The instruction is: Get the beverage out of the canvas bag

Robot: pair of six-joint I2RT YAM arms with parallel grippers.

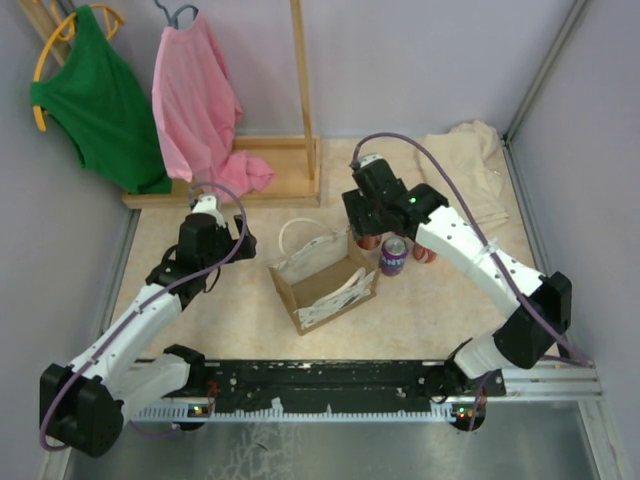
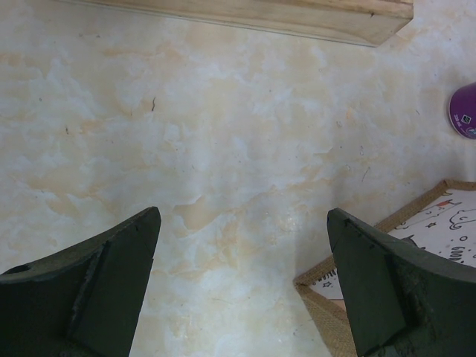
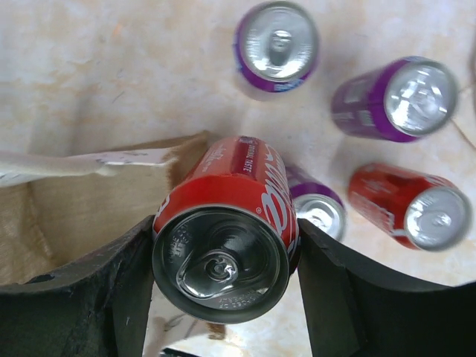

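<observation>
Right wrist view: the right pincer point(image 3: 223, 260) is clamped on a red can point(image 3: 223, 223). One dark finger point(image 3: 89, 297) presses each flank, and the can's top faces the camera.
Beside the red can: a corner of the canvas bag point(image 3: 82, 208) lies at 9 o'clock, just beside the can.
Other cans: a purple can point(image 3: 318, 210) sits half hidden at 3 o'clock. A second red can point(image 3: 409, 208) is farther out the same way. Two more purple cans are at 1 o'clock point(image 3: 277, 46) and 2 o'clock point(image 3: 394, 98).
Top external view: the held can is at 1 o'clock of the bag, outside its open mouth. It is clear of the table point(image 1: 230, 320).
Left pincer point(image 2: 242, 282): its jaws are wide apart with nothing between them. It is over bare table at 9 o'clock of the bag.
Farther out: a wooden rack base point(image 1: 270, 165) lies at 12 o'clock of the bag. A green shirt point(image 1: 100, 100) and a pink shirt point(image 1: 195, 100) hang above the rack base. A beige cloth point(image 1: 470, 165) lies at 2 o'clock of the bag.
</observation>
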